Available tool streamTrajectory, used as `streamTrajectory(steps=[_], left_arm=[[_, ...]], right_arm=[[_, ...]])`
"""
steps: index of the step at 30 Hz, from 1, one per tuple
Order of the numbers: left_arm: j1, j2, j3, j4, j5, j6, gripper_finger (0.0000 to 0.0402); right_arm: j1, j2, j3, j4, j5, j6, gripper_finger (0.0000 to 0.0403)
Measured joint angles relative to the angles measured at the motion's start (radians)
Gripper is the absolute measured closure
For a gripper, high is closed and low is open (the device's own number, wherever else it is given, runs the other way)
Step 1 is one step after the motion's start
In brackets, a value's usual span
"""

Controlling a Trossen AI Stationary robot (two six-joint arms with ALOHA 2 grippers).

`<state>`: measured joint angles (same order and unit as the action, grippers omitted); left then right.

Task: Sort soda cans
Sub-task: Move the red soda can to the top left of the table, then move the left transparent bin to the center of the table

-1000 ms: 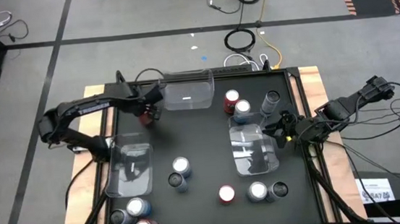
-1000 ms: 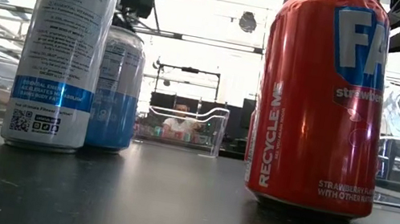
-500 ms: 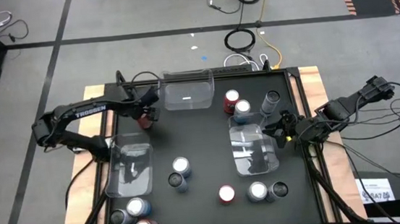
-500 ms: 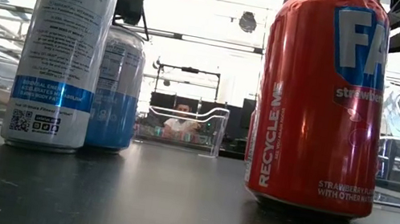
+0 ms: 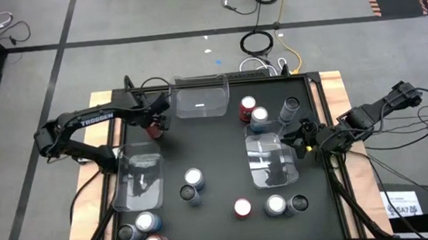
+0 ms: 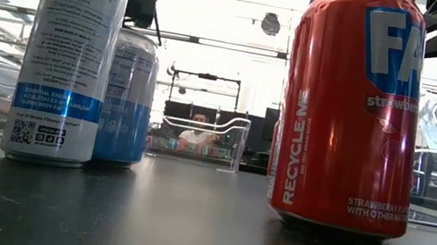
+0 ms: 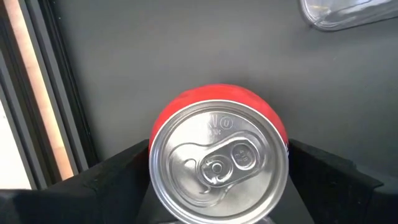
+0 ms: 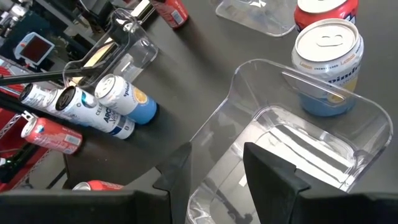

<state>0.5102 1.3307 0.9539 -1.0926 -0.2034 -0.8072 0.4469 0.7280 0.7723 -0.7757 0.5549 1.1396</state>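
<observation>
A red soda can point(image 5: 153, 128) with a silver top point(image 7: 219, 163) stands upright on the black table near its far left corner. My left gripper point(image 5: 156, 123) points down over it, open, one finger on each side of the can. My right gripper point(image 8: 217, 168) hangs open and empty above the right clear bin point(image 5: 270, 160). Other soda cans stand at the far right point(image 5: 254, 111), in the middle point(image 5: 191, 182), along the near edge point(image 5: 274, 205) and at the near left point(image 5: 147, 231). My left gripper comes at the red can from above. Its fingers point(image 7: 118, 177) stand close beside the can's two sides, just under the rim point(image 7: 152, 149). Whether they touch the can I cannot tell. The can stands upright on the table.
Three clear bins sit on the table: one at the far edge point(image 5: 199, 98), one at the left point(image 5: 140, 177), one at the right. In the low view a tall silver can point(image 6: 70, 53), a blue can point(image 6: 127, 94) and a red can point(image 6: 350, 109) stand close up.
My left arm's elbow has swung a little away from the table's left edge, while its gripper has stayed over the red can. The can has not moved.
</observation>
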Motion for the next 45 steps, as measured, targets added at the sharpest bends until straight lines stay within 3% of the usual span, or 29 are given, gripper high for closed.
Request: streamTrajectory(steps=[12, 28, 40, 45], left_arm=[[0.0, -0.083, 0.0, -0.001, 0.009, -0.025, 0.0038], [-0.01, -0.311, 0.069, -0.021, -0.006, -0.104, 0.0037], [-0.219, -0.383, 0.086, -0.124, -0.027, -0.298, 0.0037], [-0.307, -0.383, 0.086, -0.084, -0.022, -0.354, 0.0037]], right_arm=[[0.0, 0.0, 0.0, 0.0, 0.0, -0.003, 0.0266], [0.0, 0.0, 0.0, 0.001, 0.0, -0.002, 0.0266], [0.0, 0.002, 0.0, 0.009, -0.002, 0.0, 0.0266], [0.0, 0.003, 0.0, 0.009, -0.002, 0.0, 0.0266]])
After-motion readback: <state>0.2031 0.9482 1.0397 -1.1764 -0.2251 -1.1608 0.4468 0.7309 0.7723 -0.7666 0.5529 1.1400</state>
